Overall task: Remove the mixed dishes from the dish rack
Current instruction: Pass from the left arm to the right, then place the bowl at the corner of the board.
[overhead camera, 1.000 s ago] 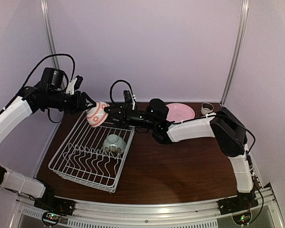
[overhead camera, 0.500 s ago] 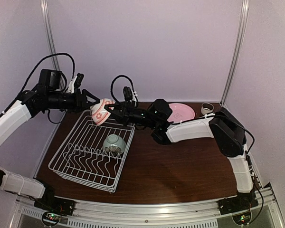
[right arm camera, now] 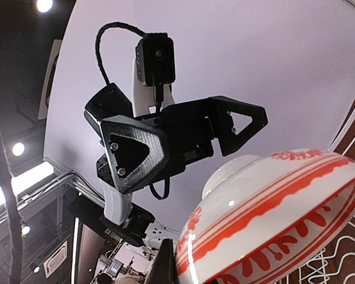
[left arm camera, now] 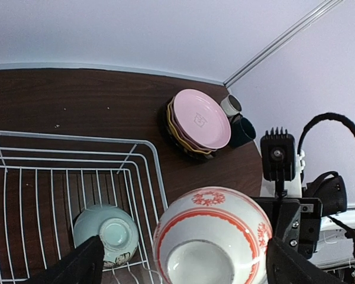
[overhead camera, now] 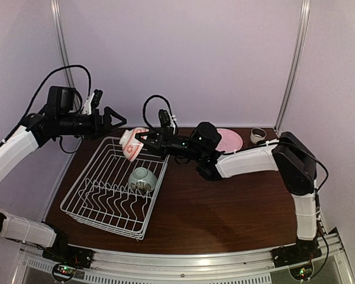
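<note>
One bowl point(left arm camera: 213, 234): glossy white, red rings, seemingly floral medallions.

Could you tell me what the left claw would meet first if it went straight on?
Most likely the red-white bowl held by the right claw; it hangs directly ahead of the left claw.

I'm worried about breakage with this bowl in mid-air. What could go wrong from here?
The right gripper pinches the white-red bowl by its rim alone, tilted, above the far end of the dish rack; a slip would likely drop it onto the wires or the pale green cup. The left gripper, open, flanks the bowl; swinging it away may clip its fingers.
</note>
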{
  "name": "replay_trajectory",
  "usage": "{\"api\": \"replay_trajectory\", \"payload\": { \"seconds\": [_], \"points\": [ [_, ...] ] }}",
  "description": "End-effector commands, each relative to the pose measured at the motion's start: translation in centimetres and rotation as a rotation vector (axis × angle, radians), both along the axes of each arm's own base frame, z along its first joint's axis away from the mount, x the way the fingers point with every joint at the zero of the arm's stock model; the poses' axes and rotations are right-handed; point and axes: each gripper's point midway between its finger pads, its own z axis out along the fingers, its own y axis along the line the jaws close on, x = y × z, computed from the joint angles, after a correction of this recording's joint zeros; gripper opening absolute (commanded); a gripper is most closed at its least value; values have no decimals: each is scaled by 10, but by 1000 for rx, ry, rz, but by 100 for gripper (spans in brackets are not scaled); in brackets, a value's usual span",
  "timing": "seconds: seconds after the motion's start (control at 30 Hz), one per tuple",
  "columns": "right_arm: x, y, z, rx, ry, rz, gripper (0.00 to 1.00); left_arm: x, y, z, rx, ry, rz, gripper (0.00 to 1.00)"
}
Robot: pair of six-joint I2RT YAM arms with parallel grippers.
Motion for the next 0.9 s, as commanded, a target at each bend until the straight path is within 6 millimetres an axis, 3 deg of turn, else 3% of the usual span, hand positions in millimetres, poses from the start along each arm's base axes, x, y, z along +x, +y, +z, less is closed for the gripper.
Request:
{"api": "replay_trajectory", "payload": {
  "seconds": [0.0, 0.07, 0.2, 0.3, 0.43, 0.63, 0.77, 0.87],
  "points": [
    [-5, -35, 42, 0, -127, -62, 0, 7, 9, 19, 18, -82, 50, 97],
    [-4, -47, 40, -63, -151, -87, 0, 9, 9, 17, 24, -80, 49, 97],
    [4, -75, 16, -301, -218, -160, 0, 13, 9, 11, 41, -75, 48, 97],
    [8, -108, -4, -514, -309, -223, 0, 15, 9, 8, 51, -73, 56, 97],
    [14, -166, -33, -772, -332, -296, 0, 16, 10, 5, 64, -72, 57, 97],
    [36, -283, -72, -1227, -313, -507, 0, 17, 8, -7, 74, -46, 48, 97],
    [37, -339, -92, -1380, -237, -588, 0, 20, 9, -13, 95, -43, 49, 97],
    [36, -370, -110, -1458, -165, -621, 0, 23, 9, -17, 113, -45, 49, 97]
  ]
}}
